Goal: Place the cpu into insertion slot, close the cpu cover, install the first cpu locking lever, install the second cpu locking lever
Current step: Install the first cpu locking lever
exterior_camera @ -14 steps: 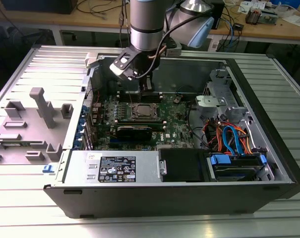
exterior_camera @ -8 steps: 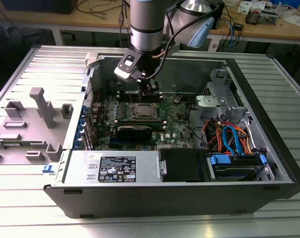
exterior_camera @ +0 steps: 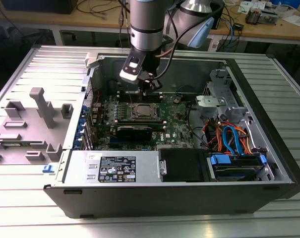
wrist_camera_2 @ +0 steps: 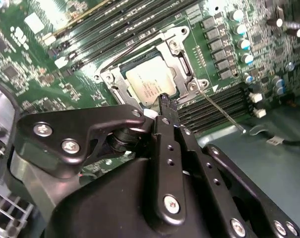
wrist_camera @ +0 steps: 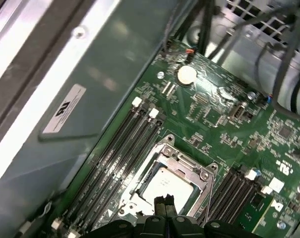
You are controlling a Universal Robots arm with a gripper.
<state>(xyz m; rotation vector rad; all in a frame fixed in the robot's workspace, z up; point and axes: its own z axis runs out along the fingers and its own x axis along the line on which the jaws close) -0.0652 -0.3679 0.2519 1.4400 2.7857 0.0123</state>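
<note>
In the exterior view, the open computer case [exterior_camera: 189, 191] lay on the ribbed tabletop [exterior_camera: 140, 225]. The arm reached in over the case's far edge. Its claw [exterior_camera: 150, 90] hung over the green motherboard [exterior_camera: 182, 121], just beyond the cpu [exterior_camera: 144, 111], which sat near the middle of the board.

In the second wrist view, the cpu [wrist_camera_2: 149, 83] lay flat in the insertion slot [wrist_camera_2: 129, 64], and the cpu cover [wrist_camera_2: 182, 62] lay down around it with the chip showing through its window. A thin locking lever [wrist_camera_2: 220, 112] ran out from the slot's corner across the black memory slots. The claw [wrist_camera_2: 167, 100] was clenched on nothing, its tip just beside the chip's edge; contact could not be judged.

In the first wrist view, the claw [wrist_camera: 164, 201] had its two tips pressed together, poised over the cpu [wrist_camera: 165, 184] framed by the cpu cover [wrist_camera: 187, 162].
</note>
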